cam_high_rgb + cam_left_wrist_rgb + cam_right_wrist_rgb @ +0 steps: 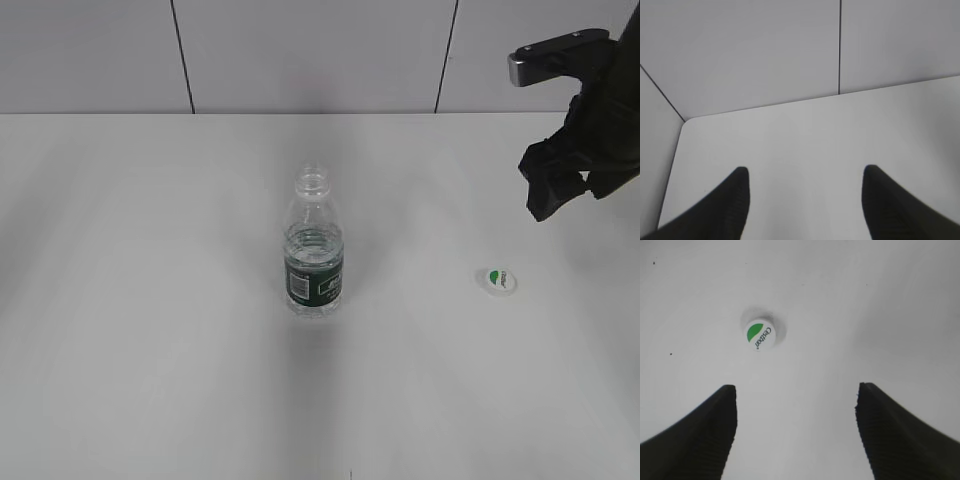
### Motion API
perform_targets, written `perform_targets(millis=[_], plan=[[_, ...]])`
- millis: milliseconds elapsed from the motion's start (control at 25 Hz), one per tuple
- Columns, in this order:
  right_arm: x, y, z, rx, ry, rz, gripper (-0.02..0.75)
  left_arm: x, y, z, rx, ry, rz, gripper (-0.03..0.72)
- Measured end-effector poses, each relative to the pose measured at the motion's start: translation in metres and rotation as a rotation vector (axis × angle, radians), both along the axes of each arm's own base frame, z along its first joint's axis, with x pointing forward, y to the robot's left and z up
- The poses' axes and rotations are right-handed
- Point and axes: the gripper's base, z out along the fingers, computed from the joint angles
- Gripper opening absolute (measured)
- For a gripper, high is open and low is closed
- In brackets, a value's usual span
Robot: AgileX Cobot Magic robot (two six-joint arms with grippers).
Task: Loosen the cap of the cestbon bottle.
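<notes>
Right gripper (796,392) — fingers spread, nothing between them, hanging above the table (150,350) with the cap (760,335) below and ahead of the tips. Cap lies flat on the table, green mark up, well apart from the cestbon bottle (315,250). Bottle upright near table centre, long axis vertical, bare threaded neck pointing up — no cap on it. Left gripper (804,175) spread and empty over a bare table corner.
</notes>
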Motion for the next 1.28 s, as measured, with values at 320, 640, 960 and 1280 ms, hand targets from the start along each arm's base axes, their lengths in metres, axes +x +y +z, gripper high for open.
perform_targets(millis=[320, 640, 960, 1280], plan=[[-0.001, 0.003, 0.0, 0.036, 0.009, -0.015, 0.565, -0.095, 0.005, 0.047, -0.027, -0.193, 0.007, 0.439], [-0.004, 0.003, 0.017, 0.065, -0.055, -0.018, 0.565, -0.171, 0.01, 0.05, -0.043, -0.237, 0.017, 0.439], [-0.017, -0.003, 0.053, 0.076, -0.186, -0.006, 0.565, -0.217, 0.01, 0.002, -0.068, -0.184, 0.009, 0.439], [-0.034, -0.008, 0.085, 0.097, -0.282, -0.004, 0.565, -0.248, 0.009, -0.054, -0.101, -0.25, -0.013, 0.439]])
